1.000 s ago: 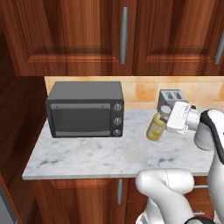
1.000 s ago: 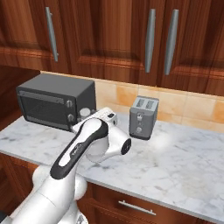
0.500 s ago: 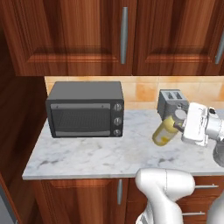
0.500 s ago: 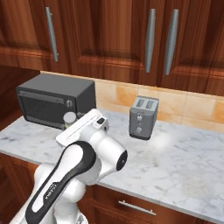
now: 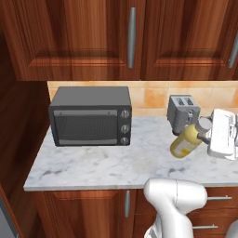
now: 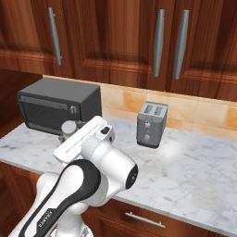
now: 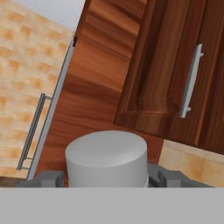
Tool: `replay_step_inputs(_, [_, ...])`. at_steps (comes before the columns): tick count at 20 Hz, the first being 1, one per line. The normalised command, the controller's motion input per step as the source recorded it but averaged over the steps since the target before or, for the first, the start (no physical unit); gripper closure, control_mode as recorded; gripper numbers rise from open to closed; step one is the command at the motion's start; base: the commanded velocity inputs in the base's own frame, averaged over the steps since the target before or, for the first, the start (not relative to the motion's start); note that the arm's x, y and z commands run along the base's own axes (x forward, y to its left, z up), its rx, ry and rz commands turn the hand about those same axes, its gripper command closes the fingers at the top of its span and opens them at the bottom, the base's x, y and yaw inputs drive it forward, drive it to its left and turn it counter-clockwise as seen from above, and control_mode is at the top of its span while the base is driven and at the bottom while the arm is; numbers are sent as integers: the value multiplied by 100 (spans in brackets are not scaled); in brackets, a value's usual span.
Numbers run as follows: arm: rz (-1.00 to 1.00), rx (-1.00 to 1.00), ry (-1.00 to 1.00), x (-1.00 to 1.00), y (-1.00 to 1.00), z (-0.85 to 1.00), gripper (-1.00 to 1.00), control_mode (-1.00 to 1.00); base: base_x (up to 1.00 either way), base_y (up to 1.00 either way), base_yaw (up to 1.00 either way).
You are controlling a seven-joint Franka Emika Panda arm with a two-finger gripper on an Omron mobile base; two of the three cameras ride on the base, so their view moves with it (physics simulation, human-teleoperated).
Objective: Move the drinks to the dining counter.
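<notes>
One drink is in play right now: the yellow bottle (image 5: pixel 186 142) with the white cap (image 5: pixel 203 124), and the gripper (image 5: pixel 204 135) has it pinched up near the neck. In the hand view the cap (image 7: pixel 106 157) sits right between the two fingertips (image 7: pixel 46 178), one on each side, so the jaws are closed on the bottle rather than hanging slack.

What matters for the next move is how the bottle lies. It isn't upright. From the left base view it's tilted hard, cap end up and to the right toward the hand, yellow body pointing down and left, out away from the gripper. So its long axis runs largely across the gripper's own pointing direction, and the body hangs below the fingers, slanting outward. It's off the marble worktop (image 5: pixel 116 162), hanging in the air just in front of the toaster (image 5: pixel 182 111), with the toaster oven (image 5: pixel 90 116) well off to the left.

In the right base view the cap (image 6: pixel 69 128) just peeks out past the arm, in front of the toaster oven (image 6: pixel 58 104).

Guessing here, but the dining counter isn't anywhere in these shots, so the carry looks barely begun. The bottle would also need swinging back to vertical before being set down.
</notes>
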Motion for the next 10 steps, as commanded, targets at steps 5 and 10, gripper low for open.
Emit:
replay_step_inputs(5, [0,0,0,0,0,0,100,100,-9,0,0])
replay_step_inputs(10, [0,0,0,0,0,0,100,100,-65,-2,5])
